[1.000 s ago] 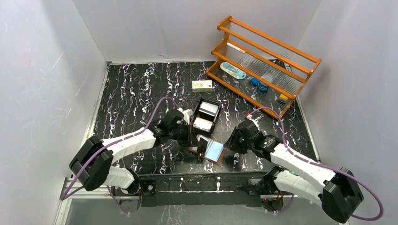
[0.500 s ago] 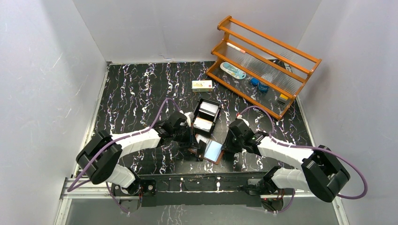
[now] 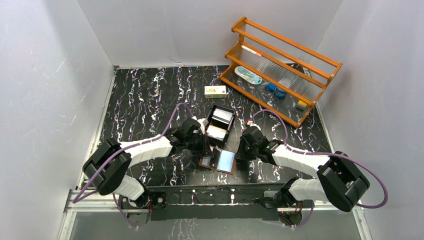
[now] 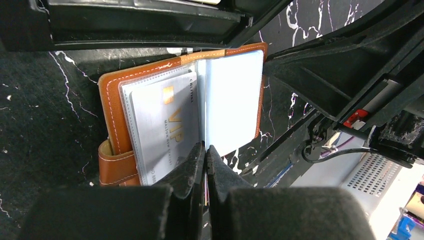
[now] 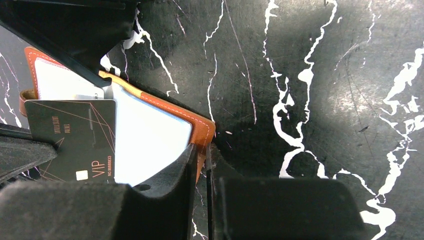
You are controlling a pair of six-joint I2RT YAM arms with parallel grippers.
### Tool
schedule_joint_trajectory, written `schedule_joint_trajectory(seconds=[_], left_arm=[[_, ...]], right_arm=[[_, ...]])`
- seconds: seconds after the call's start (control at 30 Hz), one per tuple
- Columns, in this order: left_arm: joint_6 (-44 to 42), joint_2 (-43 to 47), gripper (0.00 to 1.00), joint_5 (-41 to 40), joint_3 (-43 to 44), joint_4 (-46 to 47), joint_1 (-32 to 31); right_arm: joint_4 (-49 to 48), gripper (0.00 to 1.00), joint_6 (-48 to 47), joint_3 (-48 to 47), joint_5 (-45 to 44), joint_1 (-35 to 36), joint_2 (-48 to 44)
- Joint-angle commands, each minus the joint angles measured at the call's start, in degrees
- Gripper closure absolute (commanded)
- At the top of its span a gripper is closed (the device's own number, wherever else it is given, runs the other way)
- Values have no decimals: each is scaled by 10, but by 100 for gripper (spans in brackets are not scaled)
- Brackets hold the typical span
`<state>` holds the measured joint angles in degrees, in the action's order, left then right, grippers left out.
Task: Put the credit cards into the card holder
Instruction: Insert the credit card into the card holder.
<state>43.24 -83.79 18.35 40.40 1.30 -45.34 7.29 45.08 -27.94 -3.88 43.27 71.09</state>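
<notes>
The brown card holder [image 3: 220, 161] lies open on the table in front of the black tray. A silver VIP credit card [image 4: 165, 130] sits in its left clear pocket, beside a pale blue page [image 4: 232, 100]. My left gripper [image 4: 205, 147] is shut on a black VIP credit card [image 5: 70, 137], held on edge over the holder's middle fold. At the holder's right side, my right gripper [image 5: 201, 150] has closed on the brown edge [image 5: 202, 127]. More pale cards [image 3: 223, 116] lie in the tray.
The black tray [image 3: 233, 122] stands just behind the holder, close to both grippers. A white-and-yellow carton [image 3: 215, 90] lies further back. An orange wooden rack [image 3: 280, 70] with small items fills the back right corner. White walls enclose the table.
My right gripper moved left to the holder's right edge and closed its jaws on it. The holder now lies flatter and slightly further left. The left gripper barely moved.
</notes>
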Motion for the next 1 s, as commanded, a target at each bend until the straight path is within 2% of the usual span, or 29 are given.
schedule_joint_trajectory(seconds=[0.0, 0.37, 0.6, 0.8, 0.97], left_arm=[[-9, 17, 100, -16, 1, 21, -4], [37, 14, 100, 15, -44, 97, -4], [81, 6, 100, -2, -70, 97, -4], [103, 21, 100, -40, -78, 51, -8], [121, 26, 100, -48, -92, 61, -14]], right_arm=[[18, 80, -22, 23, -14, 3, 6], [5, 79, -14, 37, -11, 2, 3], [0, 79, -5, 43, -11, 3, 2], [-3, 79, 4, 52, -17, 3, -7], [-4, 79, 7, 54, -17, 3, -8]])
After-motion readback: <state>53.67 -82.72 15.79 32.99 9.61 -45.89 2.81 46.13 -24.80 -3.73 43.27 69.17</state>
